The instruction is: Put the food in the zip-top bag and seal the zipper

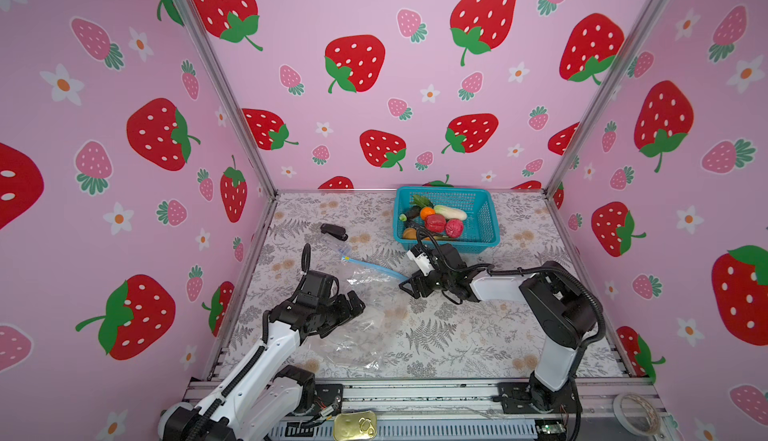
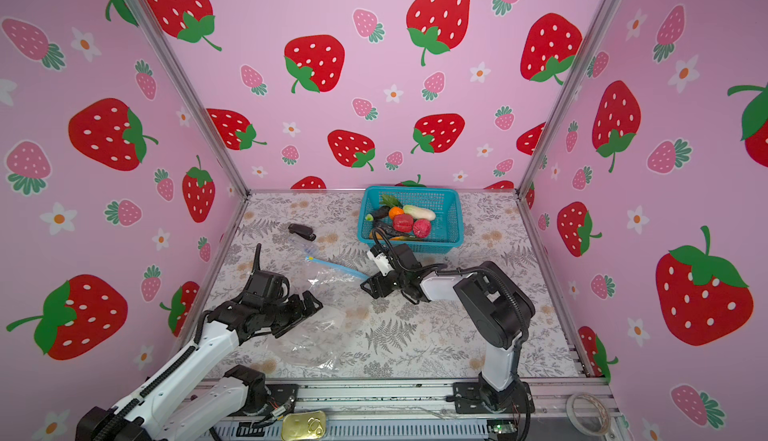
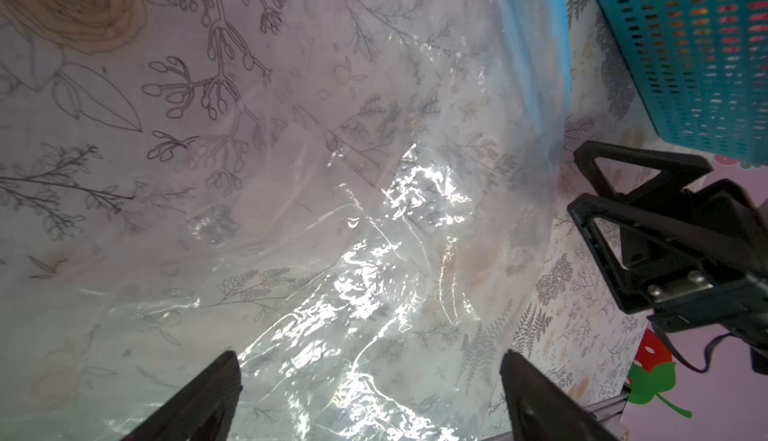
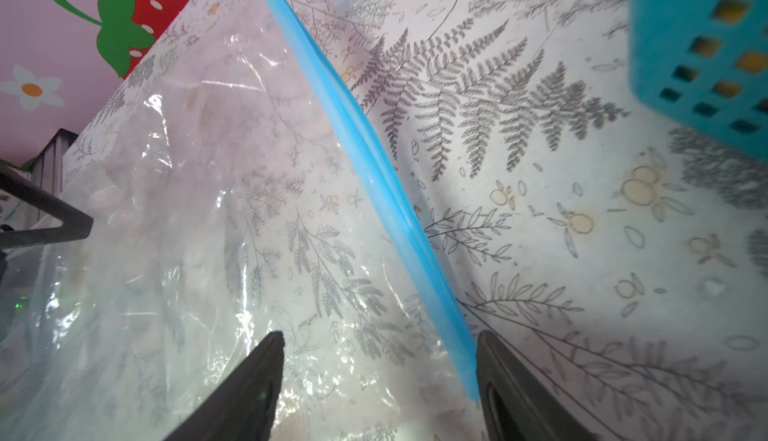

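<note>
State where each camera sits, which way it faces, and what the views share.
Top views: high at the front, looking down on the table; both arms, zip-top bag and basket show.
Left wrist: on the left arm, facing the bag past the open left pincer; the right pincer shows too.
Right wrist: on the right arm, facing along the zipper between its own open fingers.
Shared: both wrist views show bag and basket.

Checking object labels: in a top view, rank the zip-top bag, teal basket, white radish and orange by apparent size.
1. zip-top bag, though its clear edges are hard to trace
2. teal basket
3. white radish
4. orange
</note>
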`<action>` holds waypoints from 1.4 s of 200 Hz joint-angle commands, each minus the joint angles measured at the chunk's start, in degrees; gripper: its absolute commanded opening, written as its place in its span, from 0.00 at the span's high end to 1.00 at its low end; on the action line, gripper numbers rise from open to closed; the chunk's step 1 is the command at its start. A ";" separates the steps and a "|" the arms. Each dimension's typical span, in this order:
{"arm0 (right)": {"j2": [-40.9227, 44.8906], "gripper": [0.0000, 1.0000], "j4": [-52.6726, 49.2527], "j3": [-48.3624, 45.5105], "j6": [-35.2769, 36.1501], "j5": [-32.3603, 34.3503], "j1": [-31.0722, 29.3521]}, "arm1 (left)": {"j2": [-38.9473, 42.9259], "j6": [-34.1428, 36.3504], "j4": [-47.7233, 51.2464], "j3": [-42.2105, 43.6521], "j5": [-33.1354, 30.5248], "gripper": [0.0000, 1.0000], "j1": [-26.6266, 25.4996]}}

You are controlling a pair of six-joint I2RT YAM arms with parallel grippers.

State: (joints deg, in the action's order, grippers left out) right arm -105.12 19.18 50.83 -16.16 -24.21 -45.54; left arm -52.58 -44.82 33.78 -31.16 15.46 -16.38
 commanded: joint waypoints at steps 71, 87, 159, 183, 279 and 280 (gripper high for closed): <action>1.24 0.32 0.33 -5.11 -0.85 -2.61 -4.54 | -5.84 3.50 -3.42 -4.33 -3.22 0.01 2.89; 2.14 0.32 1.12 -6.40 -1.63 -2.80 -5.32 | -6.42 4.20 -3.97 -4.78 -4.33 0.01 3.01; 4.82 0.33 3.54 -9.64 -5.58 -2.19 -9.36 | -10.73 5.27 -7.40 -5.99 -5.92 0.01 4.51; 6.30 0.33 4.92 -10.73 -7.63 -1.52 -10.65 | -12.06 5.80 -8.28 -6.84 -5.52 0.01 4.78; 14.59 0.33 4.12 -13.19 -10.34 1.40 -12.60 | -5.93 5.33 0.49 -10.72 -1.75 0.01 2.87; 14.63 0.33 4.07 -13.25 -10.32 1.51 -12.62 | -5.81 5.30 0.71 -10.74 -1.75 0.00 2.68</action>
State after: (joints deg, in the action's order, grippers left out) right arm -93.47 23.99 38.50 -25.93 -24.77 -57.76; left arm -62.57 -38.79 28.86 -39.29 12.25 -12.08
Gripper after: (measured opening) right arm 0.671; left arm 0.995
